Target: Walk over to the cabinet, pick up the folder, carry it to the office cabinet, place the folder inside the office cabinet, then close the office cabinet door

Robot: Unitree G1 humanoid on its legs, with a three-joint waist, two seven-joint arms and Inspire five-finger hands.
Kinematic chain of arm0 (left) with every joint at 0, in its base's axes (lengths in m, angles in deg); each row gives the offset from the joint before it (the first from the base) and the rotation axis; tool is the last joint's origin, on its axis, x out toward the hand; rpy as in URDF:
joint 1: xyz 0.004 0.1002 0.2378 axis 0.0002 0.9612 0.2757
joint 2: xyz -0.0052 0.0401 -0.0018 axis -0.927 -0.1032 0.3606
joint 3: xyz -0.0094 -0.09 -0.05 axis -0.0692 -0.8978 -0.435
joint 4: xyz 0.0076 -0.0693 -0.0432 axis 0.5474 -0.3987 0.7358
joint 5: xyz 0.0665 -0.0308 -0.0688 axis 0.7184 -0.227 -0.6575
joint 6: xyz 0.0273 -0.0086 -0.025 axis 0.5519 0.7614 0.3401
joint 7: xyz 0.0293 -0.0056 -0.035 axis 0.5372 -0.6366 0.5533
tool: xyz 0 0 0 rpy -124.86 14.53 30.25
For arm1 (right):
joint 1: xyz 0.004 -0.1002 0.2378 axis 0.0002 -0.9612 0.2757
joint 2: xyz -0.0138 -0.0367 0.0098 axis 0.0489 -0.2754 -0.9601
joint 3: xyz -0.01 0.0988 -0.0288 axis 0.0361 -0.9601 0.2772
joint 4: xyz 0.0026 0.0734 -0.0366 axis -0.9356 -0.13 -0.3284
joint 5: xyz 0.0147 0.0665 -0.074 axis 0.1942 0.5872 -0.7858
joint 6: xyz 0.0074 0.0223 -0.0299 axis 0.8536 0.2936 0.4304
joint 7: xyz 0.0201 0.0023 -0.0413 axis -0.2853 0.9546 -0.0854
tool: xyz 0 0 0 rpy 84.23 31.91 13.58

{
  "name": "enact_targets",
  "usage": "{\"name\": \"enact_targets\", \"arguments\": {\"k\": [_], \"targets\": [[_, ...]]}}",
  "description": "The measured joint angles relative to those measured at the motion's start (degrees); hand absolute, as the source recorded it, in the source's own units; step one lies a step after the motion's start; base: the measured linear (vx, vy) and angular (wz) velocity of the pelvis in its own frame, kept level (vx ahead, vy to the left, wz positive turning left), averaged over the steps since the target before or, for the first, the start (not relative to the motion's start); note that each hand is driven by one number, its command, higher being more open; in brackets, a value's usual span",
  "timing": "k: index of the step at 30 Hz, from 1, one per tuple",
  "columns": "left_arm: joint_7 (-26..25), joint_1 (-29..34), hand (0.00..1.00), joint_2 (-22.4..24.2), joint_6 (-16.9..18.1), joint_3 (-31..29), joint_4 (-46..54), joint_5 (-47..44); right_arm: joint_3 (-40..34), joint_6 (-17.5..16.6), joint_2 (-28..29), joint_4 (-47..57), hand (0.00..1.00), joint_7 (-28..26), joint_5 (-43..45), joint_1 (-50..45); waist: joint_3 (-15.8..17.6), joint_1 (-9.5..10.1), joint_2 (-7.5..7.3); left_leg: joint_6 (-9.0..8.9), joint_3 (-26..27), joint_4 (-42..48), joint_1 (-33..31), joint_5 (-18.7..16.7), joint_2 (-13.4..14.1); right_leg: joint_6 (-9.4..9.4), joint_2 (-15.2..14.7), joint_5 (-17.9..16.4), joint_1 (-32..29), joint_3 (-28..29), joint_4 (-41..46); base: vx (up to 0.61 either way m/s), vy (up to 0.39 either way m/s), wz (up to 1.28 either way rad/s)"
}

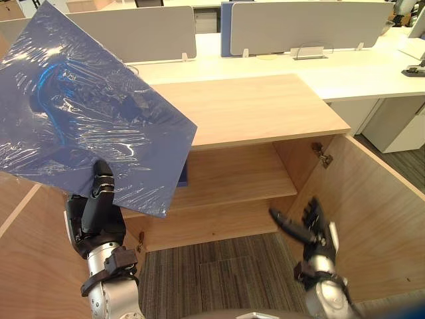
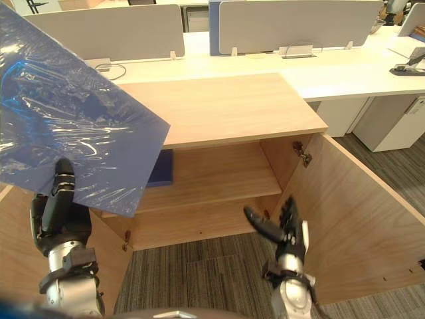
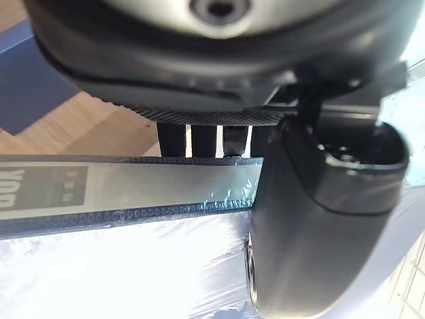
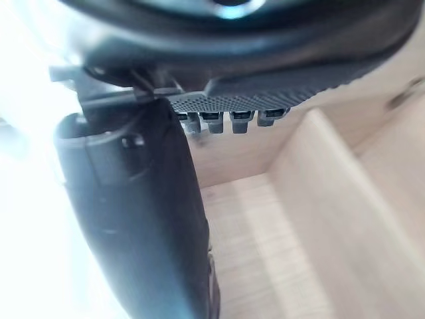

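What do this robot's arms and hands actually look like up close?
The left arm and right arm are rounded silver-grey metal with black wrist collars. The left hand and right hand are dark and human-shaped, with slim fingers and a thicker, glossy thumb. A dotted, textured pad lines the palm's edge.

Both eye views are looking down from the head at the open cabinet (image 1: 252, 113), set slightly apart, sharing its shelf (image 1: 232, 176) and open door (image 1: 372, 212). The left wrist view is looking very closely along the left hand (image 3: 319, 219) at the folder (image 3: 133, 189). The right wrist view is facing past the right hand (image 4: 143, 216) into the cabinet.
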Motion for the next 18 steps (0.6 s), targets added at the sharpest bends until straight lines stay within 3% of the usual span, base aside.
{"name": "enact_targets", "arguments": {"k": [6, 13, 18], "targets": [[4.8, -3.5, 0.00, -0.9, -0.1, -1.5, 0.0, -1.6, -1.9, -3.8, -5.5, 6.4, 1.00, -4.0, 4.8, 13.3, -0.3, -0.12, 0.14, 0.00, 0.0, 0.1, -0.1, 0.0, 0.0, 0.06, 0.0, 0.1, 0.1, 0.0, 0.1, 0.00, 0.000, 0.00], [10.5, -7.3, 0.00, -5.1, -0.3, 0.2, -1.7, -1.0, 1.4, -3.8, -14.5, 5.4, 1.00, -9.3, 11.3, 27.4, -0.9, 0.01, 0.87, 0.01, -0.5, 0.4, 0.1, 0.0, 0.0, 0.09, -0.1, 0.1, 0.6, -0.3, 0.4, -0.03, 0.004, 0.03], [13.0, -7.3, 0.00, -8.7, -0.5, 4.0, -5.5, 2.4, 5.5, -3.5, -19.5, -2.0, 1.00, -11.1, 14.8, 35.6, -1.8, 0.06, 1.03, 0.13, -1.0, 0.5, 0.2, 0.1, -0.2, 0.11, -0.2, 0.1, 0.9, -0.9, 0.5, -0.04, 0.003, 0.05]]}}
